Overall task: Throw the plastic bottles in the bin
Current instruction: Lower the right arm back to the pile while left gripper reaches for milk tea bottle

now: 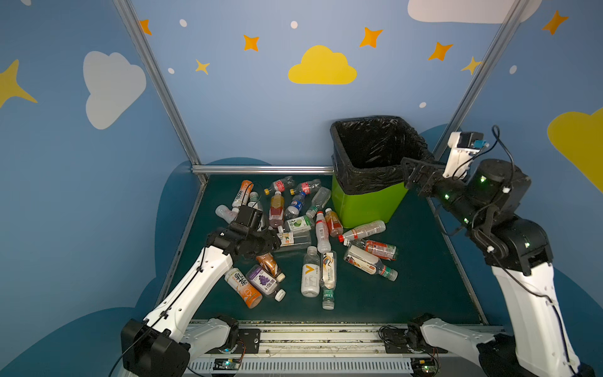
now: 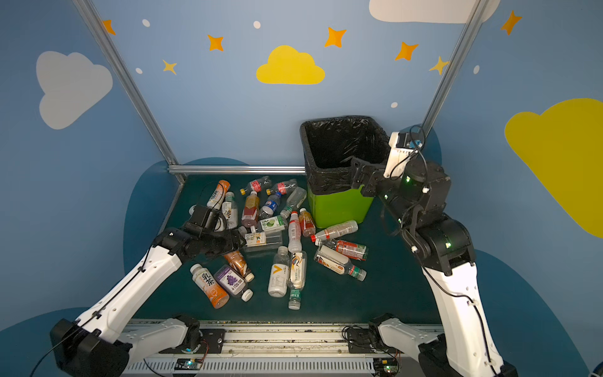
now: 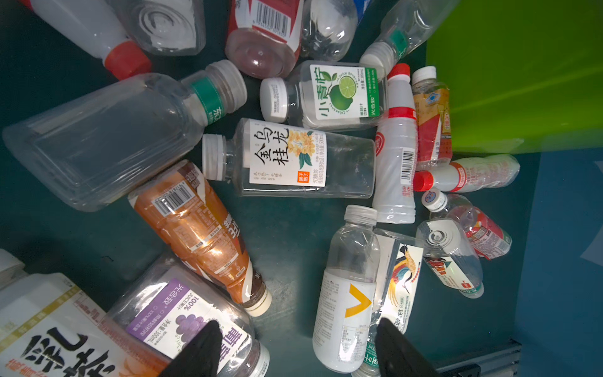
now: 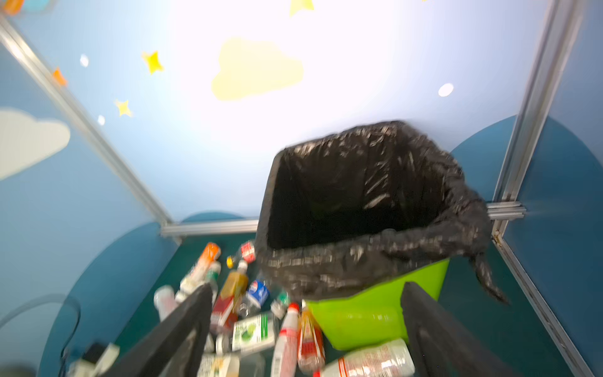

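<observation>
I have my left gripper [image 3: 298, 323] low over the near-left side of the bottles [image 1: 323, 235], jaws spread with nothing between them. One tip sits over the purple grape-label bottle [image 3: 182, 313], the other beside the white bottle with a yellow V [image 3: 346, 303]. The bottles lie scattered on their sides on the dark green mat [image 1: 408, 287], left of and in front of the bin [image 1: 365, 205]. My right gripper [image 4: 306, 287] is up by the bin's near right corner, level with the black bag [image 1: 375, 176] over its rim — jaws wide apart and empty, though I can't tell whether it touches.
</observation>
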Tool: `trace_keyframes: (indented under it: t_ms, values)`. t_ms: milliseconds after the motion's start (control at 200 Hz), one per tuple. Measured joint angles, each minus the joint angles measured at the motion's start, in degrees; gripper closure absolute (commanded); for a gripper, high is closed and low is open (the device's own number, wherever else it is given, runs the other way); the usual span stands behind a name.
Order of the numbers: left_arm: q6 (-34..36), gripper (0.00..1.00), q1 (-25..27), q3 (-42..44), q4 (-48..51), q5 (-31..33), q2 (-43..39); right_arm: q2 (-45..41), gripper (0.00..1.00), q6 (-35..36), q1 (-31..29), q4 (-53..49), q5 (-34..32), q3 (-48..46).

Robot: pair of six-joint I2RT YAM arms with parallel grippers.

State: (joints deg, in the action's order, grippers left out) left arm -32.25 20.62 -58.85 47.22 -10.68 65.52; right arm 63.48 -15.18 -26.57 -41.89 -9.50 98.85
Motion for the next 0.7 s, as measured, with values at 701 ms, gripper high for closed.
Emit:
trace_keyframes:
  t_ms: [701]
  values:
    - [-17.73,0.26,-3.04,13.16,11.15,10.16,-14.51,8.41,0.17,-0.44,-20.44,-4.5,15.28,-26.93]
